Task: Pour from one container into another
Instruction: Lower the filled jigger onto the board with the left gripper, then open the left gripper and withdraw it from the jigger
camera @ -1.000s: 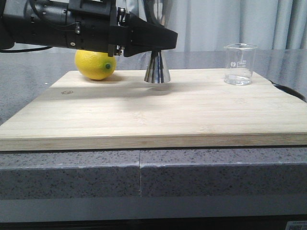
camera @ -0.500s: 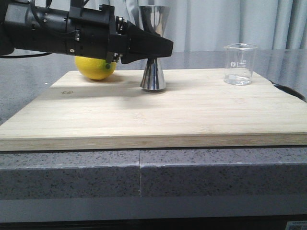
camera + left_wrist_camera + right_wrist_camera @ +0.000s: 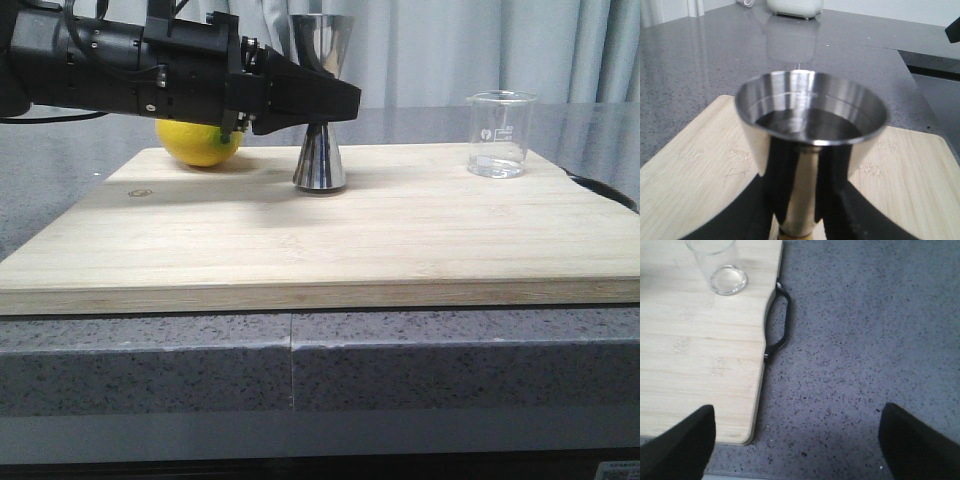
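My left claw [image 3: 335, 100] reaches in level from the left, clamped on the waist of the one jigger [image 3: 320, 100], which stands upright near the board's [image 3: 350, 240] far edge. One lemon [image 3: 198, 143] sits behind the arm by the far left corner; one beaker [image 3: 499, 134] stands at the far right corner. My right claw [image 3: 795, 440] hangs spread wide over the bench [image 3: 865, 340], beside the board's right edge
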{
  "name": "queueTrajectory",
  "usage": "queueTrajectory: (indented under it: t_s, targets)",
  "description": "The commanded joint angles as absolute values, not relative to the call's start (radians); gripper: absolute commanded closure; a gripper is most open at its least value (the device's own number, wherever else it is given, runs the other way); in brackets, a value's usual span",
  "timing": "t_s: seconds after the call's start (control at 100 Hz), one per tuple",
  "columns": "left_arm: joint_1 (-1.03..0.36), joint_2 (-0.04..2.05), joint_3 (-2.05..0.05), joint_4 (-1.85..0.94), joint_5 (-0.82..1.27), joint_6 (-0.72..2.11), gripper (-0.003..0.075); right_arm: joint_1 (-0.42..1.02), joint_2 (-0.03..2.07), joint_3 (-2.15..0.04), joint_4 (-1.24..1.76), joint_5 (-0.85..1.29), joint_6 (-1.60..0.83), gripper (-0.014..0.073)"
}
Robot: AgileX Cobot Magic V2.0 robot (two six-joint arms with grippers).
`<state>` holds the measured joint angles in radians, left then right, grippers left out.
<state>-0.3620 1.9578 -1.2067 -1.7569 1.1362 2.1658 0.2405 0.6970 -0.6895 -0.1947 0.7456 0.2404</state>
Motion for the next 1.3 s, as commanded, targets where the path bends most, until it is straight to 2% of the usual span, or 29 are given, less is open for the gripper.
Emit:
queueTrajectory:
  t_s: [0.0, 0.47, 0.54, 0.73, 0.87, 1.09, 1.29]
  targets:
    - [-0.359, 1.91, -1.233, -1.827, 1.182, 2.16, 0.0533, 0.241, 0.693, -0.727, -0.217, 0.684, 0.239, -0.0006]
    - [-0.359, 1.912, -1.233, -1.803, 1.149, 2.16, 0.0526, 0.241, 0.693, -0.727, -0.217, 0.677, 0.239, -0.0006]
    - [-0.359, 1.912, -1.233, -1.803, 1.149, 2.16, 0.0493, 0.241, 0.693, -0.727, -0.217, 0.677, 0.239, -0.0006]
    - [-0.359, 1.912, -1.233, -1.803, 1.167, 2.159, 0.0297, 0.241, 0.693, -0.727, -0.217, 0.677, 0.239, -0.0006]
    - [-0.359, 1.912, -1.233, -1.803, 1.167, 2.147, 0.02, 0.241, 0.693, -0.727, -0.217, 0.677, 0.239, -0.0006]
    - [-0.359, 1.862, -1.233, -1.781, 1.134, 2.115, 0.0181, 0.241, 0.693, -0.727, -0.217, 0.677, 0.239, -0.0006]
    - [-0.359, 1.759, -1.235, -1.578, 0.948, 1.973, 0.0181, 0.241, 0.693, -0.727, -0.217, 0.677, 0.239, -0.0006]
